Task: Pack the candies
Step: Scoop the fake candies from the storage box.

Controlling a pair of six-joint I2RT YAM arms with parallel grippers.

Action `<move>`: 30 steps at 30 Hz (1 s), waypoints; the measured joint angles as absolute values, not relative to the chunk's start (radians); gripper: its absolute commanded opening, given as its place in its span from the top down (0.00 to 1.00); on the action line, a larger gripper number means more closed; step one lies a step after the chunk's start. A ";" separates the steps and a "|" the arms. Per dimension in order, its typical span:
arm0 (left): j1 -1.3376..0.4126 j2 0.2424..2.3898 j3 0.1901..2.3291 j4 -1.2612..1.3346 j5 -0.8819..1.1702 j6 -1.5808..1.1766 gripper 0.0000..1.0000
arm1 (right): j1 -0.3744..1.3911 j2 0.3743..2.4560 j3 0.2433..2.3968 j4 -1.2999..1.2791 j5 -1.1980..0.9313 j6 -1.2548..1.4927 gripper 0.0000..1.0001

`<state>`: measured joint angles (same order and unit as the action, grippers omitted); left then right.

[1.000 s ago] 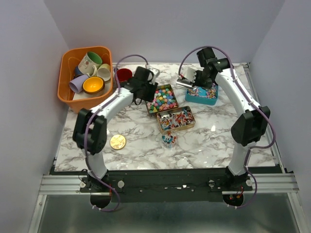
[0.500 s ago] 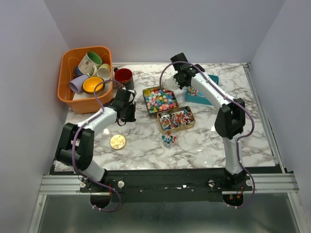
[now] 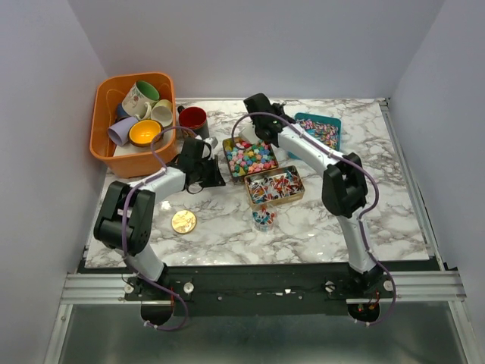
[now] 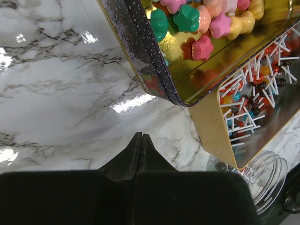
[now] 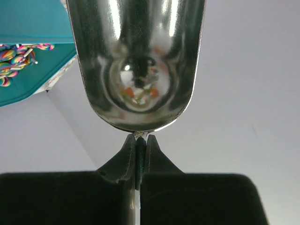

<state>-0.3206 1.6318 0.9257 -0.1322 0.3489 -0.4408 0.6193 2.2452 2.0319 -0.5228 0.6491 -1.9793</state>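
Note:
The candies (image 3: 251, 157) are pastel, flower-shaped sweets (image 4: 197, 23) filling a dark tin. More sweets lie in a gold tin of lollipops (image 3: 274, 186), in a teal tray (image 3: 322, 130) and in a small glass jar (image 3: 263, 219). My left gripper (image 3: 214, 176) rests low on the marble just left of the pastel tin. Its fingers (image 4: 140, 140) are pressed together with nothing between them. My right gripper (image 3: 250, 130) hovers at the far edge of the pastel tin. It is shut (image 5: 139, 138) on the handle of a shiny metal scoop (image 5: 136, 61).
An orange basket (image 3: 102, 140) of mugs stands at the back left, with a red mug (image 3: 193, 117) beside it. A flat gold lid (image 3: 183, 221) lies on the marble at the front left. The glass jar (image 4: 262, 183) lies close to the gold tin's (image 4: 211, 126) corner.
My left gripper has shut and dropped from above the pastel tin to the marble beside it. My right arm has swung the scoop left from the teal tray to the pastel tin.

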 measured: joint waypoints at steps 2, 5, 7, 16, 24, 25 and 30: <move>-0.320 1.670 0.928 -0.121 0.388 -0.455 1.00 | 0.631 2.245 2.000 -0.474 0.673 -1.984 0.99; -0.320 1.708 0.943 -0.111 0.433 -0.472 1.00 | 0.641 2.245 1.938 -0.419 0.701 -1.990 0.99; -0.320 1.732 0.960 -0.099 0.465 -0.485 1.00 | 0.646 2.245 1.895 -0.403 0.720 -1.991 0.99; -0.316 1.794 0.988 -0.045 0.574 -0.533 1.00 | 0.646 2.245 1.804 -0.303 0.762 -1.992 0.99; -0.316 1.833 0.988 -0.012 0.627 -0.570 1.00 | 0.663 2.193 1.652 -0.200 0.765 -1.991 0.99; -0.316 1.836 0.988 -0.007 0.631 -0.574 1.00 | 0.667 2.177 1.624 -0.198 0.765 -1.991 0.99; -0.316 1.863 0.990 0.019 0.652 -0.592 1.00 | 0.694 2.109 1.547 -0.248 0.764 -1.991 0.99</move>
<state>-0.3161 1.8633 0.9901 0.0185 0.6518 -0.5922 0.6945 2.1094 1.5471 -0.2478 0.7639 -1.9915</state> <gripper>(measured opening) 0.004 0.090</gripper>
